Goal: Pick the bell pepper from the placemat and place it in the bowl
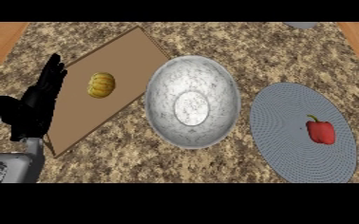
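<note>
Sitting far right, bell pepper (321,131) lies on round grey placemat (288,137), stem toward top; bowl (210,76) between it and left hand (42,95), which rests at left edge, fingers straight, holding nothing; right hand out of view, though pepper's side is its side

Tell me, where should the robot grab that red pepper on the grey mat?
Probably round the bell pepper's broad red body, coming from above: it lies alone on the placemat, sides free for fingers, and its green stem looks too thin to hold.
</note>
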Available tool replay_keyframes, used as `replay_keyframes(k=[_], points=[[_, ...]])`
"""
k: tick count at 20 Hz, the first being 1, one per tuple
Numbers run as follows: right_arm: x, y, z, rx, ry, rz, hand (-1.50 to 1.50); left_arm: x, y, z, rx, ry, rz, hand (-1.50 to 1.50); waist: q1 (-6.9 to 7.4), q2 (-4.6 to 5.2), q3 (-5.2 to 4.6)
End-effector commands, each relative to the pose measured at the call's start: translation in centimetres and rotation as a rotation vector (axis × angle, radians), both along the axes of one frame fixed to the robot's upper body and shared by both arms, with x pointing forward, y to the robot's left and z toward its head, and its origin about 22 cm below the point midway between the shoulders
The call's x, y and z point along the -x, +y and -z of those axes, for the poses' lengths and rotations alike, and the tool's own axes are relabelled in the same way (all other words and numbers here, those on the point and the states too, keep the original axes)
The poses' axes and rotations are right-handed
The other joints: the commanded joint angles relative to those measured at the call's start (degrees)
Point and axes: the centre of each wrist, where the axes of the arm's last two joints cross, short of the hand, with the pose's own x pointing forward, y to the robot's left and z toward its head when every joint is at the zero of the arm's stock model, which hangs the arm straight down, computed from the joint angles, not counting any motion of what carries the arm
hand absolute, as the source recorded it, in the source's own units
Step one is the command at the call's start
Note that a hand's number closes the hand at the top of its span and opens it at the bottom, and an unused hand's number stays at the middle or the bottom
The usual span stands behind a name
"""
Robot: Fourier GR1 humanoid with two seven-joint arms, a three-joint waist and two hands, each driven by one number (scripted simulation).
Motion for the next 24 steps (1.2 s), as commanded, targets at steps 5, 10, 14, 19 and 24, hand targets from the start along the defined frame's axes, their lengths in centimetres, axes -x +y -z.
replay_keyframes(k=[5, 10, 14, 19, 24], points=[[-4.1, 1.3, 1.8, 0.078, 0.27, -0.016, -1.5, -1.0, 0.9, 0.6, 0.004, 0.004, -0.012, 0.0, -0.04, 0.09, 0.06], [-6.0, 2.5, 3.3, 0.149, 0.406, -0.005, -1.5, 0.1, -0.3, 1.9, -0.004, 0.001, -0.013, 0.0, -0.31, -0.04, 0.07], [-6.0, 2.4, 5.4, 0.188, 0.509, -0.004, -1.5, 0.5, 1.4, -1.0, 0.01, -0.008, -0.009, 0.0, -0.89, -0.31, 0.1], [-7.0, 3.2, 6.1, 0.254, 0.415, -0.02, -1.5, 0.8, 1.4, -0.3, -0.001, 0.006, -0.031, 0.0, -1.21, -0.35, 0.1], [-8.2, 4.4, 8.0, 0.321, 0.299, -0.022, -1.5, -0.7, 2.5, 1.7, -0.002, 0.009, -0.025, 0.0, -1.24, -0.17, 0.08]])
